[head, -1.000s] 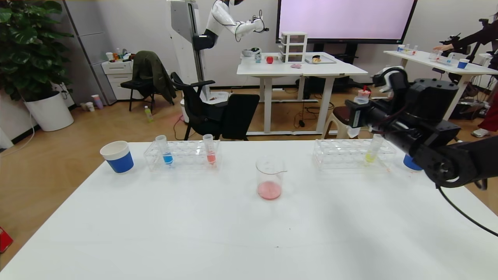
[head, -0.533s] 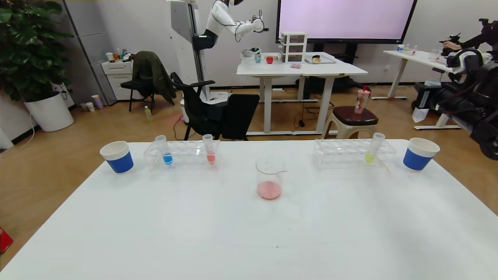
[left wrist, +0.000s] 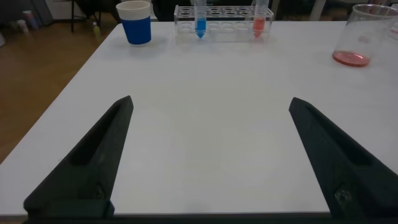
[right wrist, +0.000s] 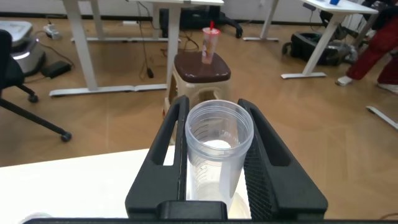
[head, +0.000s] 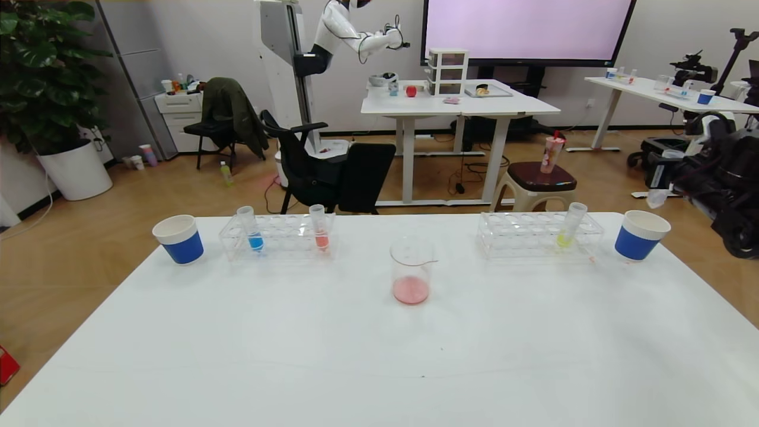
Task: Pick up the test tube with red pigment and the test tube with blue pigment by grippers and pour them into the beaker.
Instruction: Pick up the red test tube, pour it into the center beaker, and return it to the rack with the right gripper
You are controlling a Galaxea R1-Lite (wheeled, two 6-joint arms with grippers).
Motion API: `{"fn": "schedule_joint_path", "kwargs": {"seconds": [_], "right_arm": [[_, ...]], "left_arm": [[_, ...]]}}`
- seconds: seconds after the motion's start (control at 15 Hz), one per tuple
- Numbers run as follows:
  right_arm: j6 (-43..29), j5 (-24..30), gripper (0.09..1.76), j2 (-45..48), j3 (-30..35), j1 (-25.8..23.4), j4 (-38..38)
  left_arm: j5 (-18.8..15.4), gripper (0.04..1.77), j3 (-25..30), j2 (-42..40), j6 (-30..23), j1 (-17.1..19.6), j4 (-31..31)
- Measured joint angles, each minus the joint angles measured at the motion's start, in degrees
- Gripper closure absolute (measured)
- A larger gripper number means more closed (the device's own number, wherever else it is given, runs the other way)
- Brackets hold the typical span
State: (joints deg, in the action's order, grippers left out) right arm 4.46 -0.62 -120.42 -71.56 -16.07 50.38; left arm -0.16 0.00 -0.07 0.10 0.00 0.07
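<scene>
We see our right tool [right wrist: 214, 155] off the table's [head: 379, 356] right edge clamping an empty tube [right wrist: 219, 140], left tool [left wrist: 208, 155] wide open, blue tube [head: 251, 228] and red tube [head: 319, 227] near-upright in the left rack [head: 278, 237], mouths up, beaker [head: 410, 271] centre.

Beaker [head: 411, 271] with pink liquid stands between 2 tube racks [head: 277, 237] on the white table [head: 379, 356].

The white table [head: 379, 356] is seen from above and in front by the head camera, facing the room beyond. From low over the near tabletop, the beaker [left wrist: 362, 36] and tube rack [left wrist: 224, 15] are shared with it by the left wrist camera. The floor and a stool [right wrist: 201, 68] beyond the table are faced by the right wrist camera.
</scene>
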Motion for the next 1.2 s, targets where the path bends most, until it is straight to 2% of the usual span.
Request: {"fn": "schedule_joint_path", "kwargs": {"seconds": [0.47,0.73,0.8,0.87,1.0,1.07,1.2], "right_arm": [[0.2,-0.2,1.32,-6.2,0.7,-2.0,3.1],[0.2,-0.1,1.32,-8.7,2.7,-2.6,8.2],[0.2,-0.1,1.25,-9.2,3.3,-2.6,8.3],[0.2,-0.1,1.03,-9.5,3.8,-2.6,8.4],[0.1,-0.1,0.33,-9.9,4.1,-2.2,8.7],[0.1,-0.1,0.14,-10.0,4.2,-2.1,8.7],[0.1,-0.1,0.11,-10.1,4.3,-2.0,8.8]], "left_arm": [[0.0,0.06,0.0,0.0,0.0,0.0,0.0],[0.0,0.06,0.0,0.0,0.0,0.0,0.0],[0.0,0.06,0.0,0.0,0.0,0.0,0.0],[0.0,0.06,0.0,0.0,0.0,0.0,0.0],[0.0,0.06,0.0,0.0,0.0,0.0,0.0],[0.0,0.06,0.0,0.0,0.0,0.0,0.0],[0.0,0.06,0.0,0.0,0.0,0.0,0.0]]}}
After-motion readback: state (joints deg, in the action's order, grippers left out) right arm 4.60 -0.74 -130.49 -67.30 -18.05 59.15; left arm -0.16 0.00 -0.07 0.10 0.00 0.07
